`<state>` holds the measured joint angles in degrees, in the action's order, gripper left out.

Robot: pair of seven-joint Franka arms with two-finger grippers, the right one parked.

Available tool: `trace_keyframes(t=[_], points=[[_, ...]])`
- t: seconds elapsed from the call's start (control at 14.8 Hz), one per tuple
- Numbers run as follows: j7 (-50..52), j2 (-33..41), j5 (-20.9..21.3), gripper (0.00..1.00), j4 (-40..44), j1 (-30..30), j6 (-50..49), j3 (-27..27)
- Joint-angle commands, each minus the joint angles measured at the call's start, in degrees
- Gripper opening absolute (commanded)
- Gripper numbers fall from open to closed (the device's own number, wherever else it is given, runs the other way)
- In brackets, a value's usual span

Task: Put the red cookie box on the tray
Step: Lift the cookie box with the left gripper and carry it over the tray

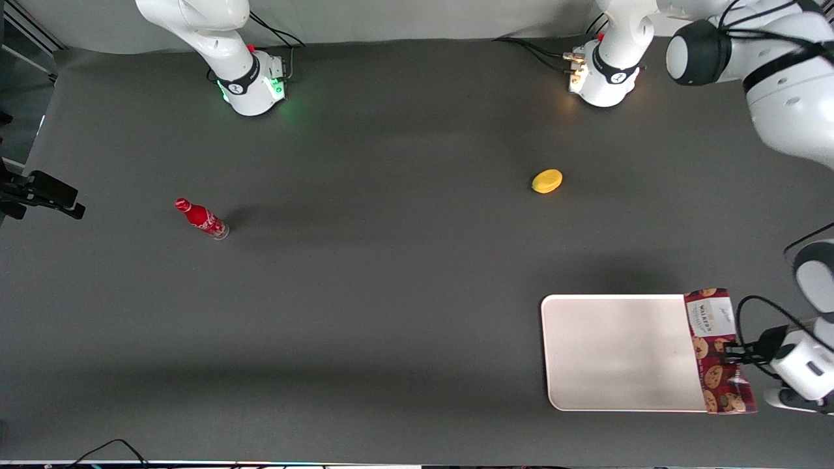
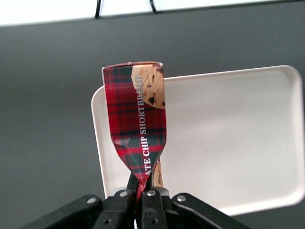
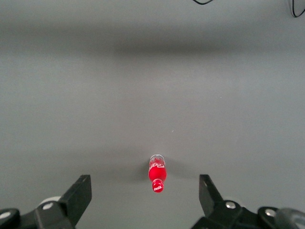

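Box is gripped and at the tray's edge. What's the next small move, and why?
Probably carry it a little farther over the tray toward the parked arm's end, then lower. The gripper is shut on the red cookie box, which overlaps only the tray's rim at the working arm's end; releasing there would likely leave it half off.
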<state>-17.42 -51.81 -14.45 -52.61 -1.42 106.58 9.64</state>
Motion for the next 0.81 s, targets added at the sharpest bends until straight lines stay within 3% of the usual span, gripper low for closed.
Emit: trace_keyframes(t=[0.0, 0.74], points=[[0.8, -3.4, 1.4, 0.00, -0.1, -0.3, 2.0, 0.4], [0.9, -4.6, 2.4, 0.00, -4.3, -0.3, 10.6, 0.2]])
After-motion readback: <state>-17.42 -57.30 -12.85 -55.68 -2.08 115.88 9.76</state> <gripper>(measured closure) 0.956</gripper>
